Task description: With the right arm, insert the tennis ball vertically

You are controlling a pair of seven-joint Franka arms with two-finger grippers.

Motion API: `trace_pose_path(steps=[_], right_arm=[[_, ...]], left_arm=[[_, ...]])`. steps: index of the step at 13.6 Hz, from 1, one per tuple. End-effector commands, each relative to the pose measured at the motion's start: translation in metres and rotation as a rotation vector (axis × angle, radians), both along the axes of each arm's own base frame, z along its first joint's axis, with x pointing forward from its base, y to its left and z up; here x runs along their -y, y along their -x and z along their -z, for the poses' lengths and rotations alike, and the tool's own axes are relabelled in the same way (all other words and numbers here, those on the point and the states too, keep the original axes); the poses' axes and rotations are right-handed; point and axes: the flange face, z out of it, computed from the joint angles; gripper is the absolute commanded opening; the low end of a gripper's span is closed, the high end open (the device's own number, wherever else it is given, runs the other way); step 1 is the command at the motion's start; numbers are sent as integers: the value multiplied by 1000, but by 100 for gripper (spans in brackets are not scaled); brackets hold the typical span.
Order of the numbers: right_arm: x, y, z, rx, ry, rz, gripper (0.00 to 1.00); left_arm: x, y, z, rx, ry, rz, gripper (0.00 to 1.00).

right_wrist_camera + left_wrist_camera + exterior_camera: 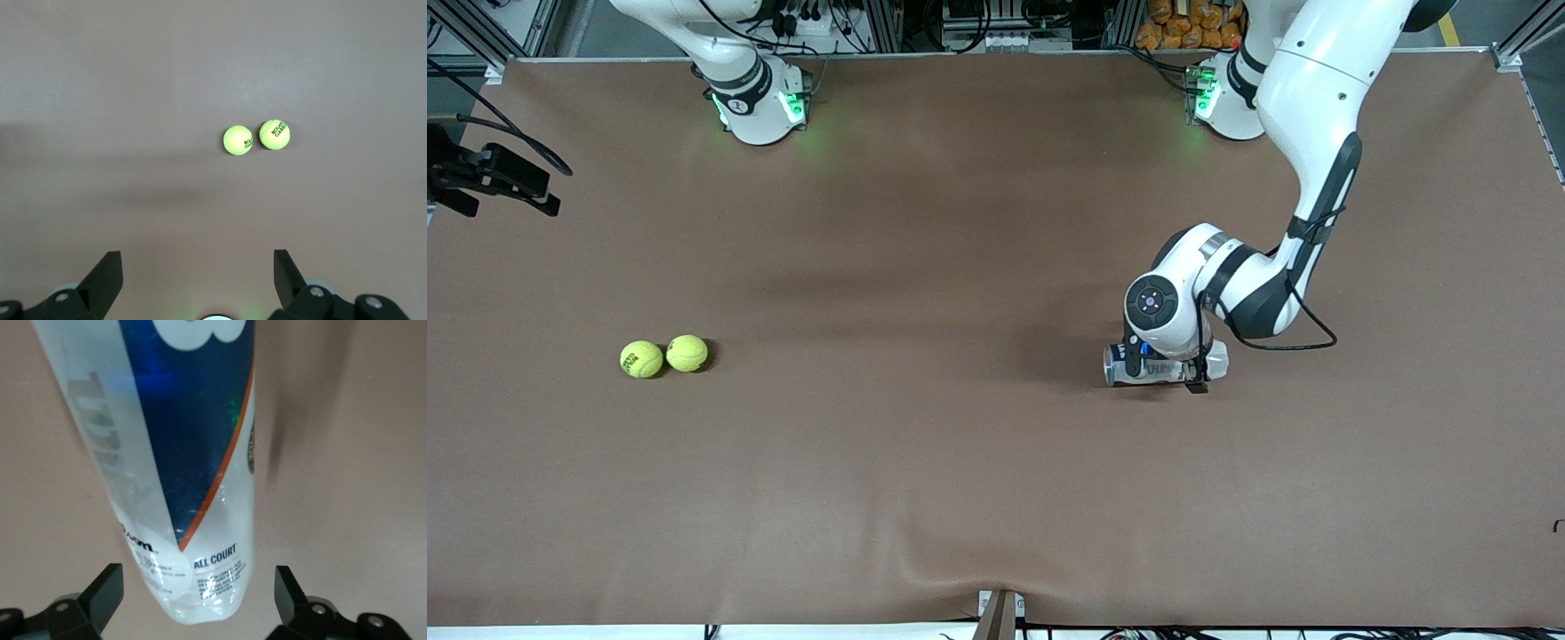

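Two yellow-green tennis balls (pixel 641 359) (pixel 687 353) lie side by side on the brown table toward the right arm's end; they also show in the right wrist view (pixel 237 141) (pixel 274 134). A clear plastic ball can (pixel 1165 364) with a blue label lies on its side toward the left arm's end. My left gripper (pixel 1165 372) is low over it, open, with its fingers straddling the can's closed end (pixel 200 600) without touching. My right gripper (pixel 197 263) is open and empty, high over the table, at the left edge of the front view.
The brown mat (pixel 960 489) has a raised wrinkle near the front edge (pixel 960 569). My right gripper (pixel 489 178) juts in at the right arm's end. A bracket (pixel 1000 613) sits at the middle of the front edge.
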Motion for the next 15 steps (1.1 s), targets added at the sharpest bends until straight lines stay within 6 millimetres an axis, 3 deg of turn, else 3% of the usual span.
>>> trace_pose_path(steps=[1, 3, 15], right_arm=[[-1, 4, -3, 4, -15, 6, 100], [-1, 4, -3, 4, -15, 6, 100], [0, 3, -3, 6, -25, 8, 100]], left_arm=[[4, -1, 2, 32, -16, -11, 100], [16, 4, 10, 34, -32, 15, 100], [16, 4, 37, 89, -53, 14, 100]])
